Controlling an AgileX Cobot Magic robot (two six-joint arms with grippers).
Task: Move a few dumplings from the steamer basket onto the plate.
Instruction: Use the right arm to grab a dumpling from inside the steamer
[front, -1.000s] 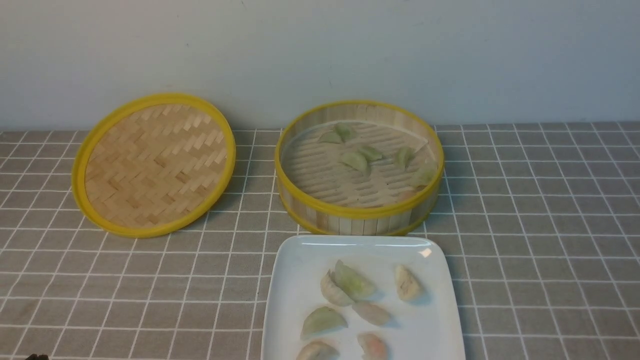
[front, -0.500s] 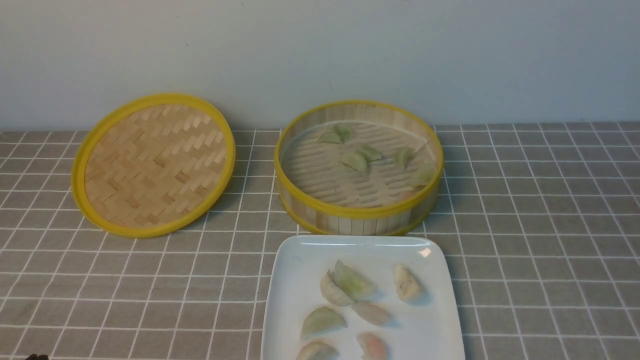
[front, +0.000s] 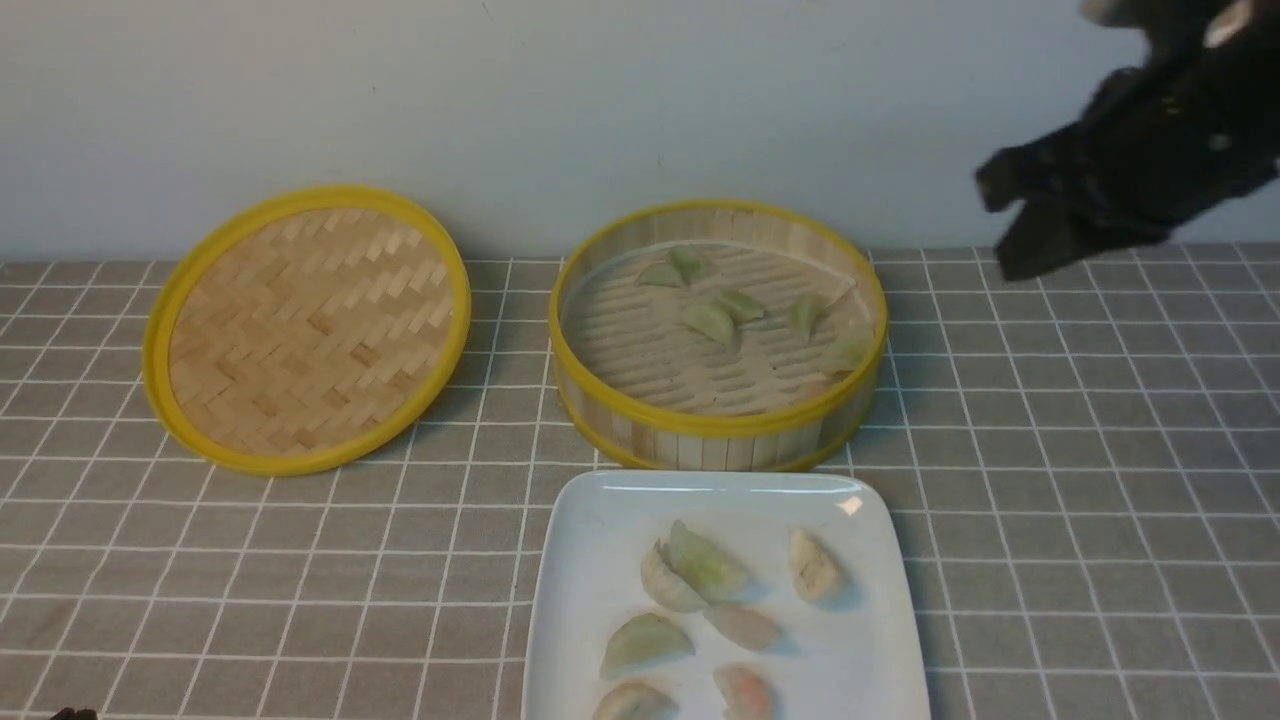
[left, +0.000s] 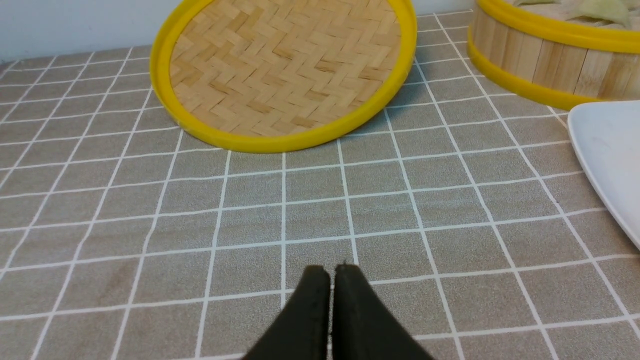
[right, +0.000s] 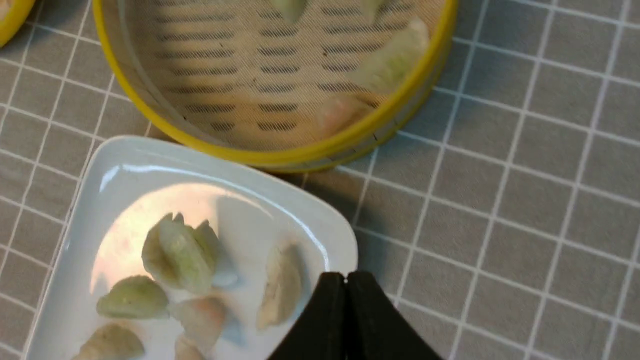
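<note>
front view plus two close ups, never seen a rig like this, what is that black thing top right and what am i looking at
This is a robot with two arms, each ending in a two-fingered gripper. The front view looks forward from between the arms; the blurred black shape top right is the right arm. The other two pictures come from cameras on the wrists, so each shows its own gripper: the left gripper and the right gripper, both shut and holding nothing. On the grey checked tablecloth stands a bamboo steamer basket with several dumplings inside. Its woven lid is beside it, and a white plate in front carries seven more dumplings.
</note>
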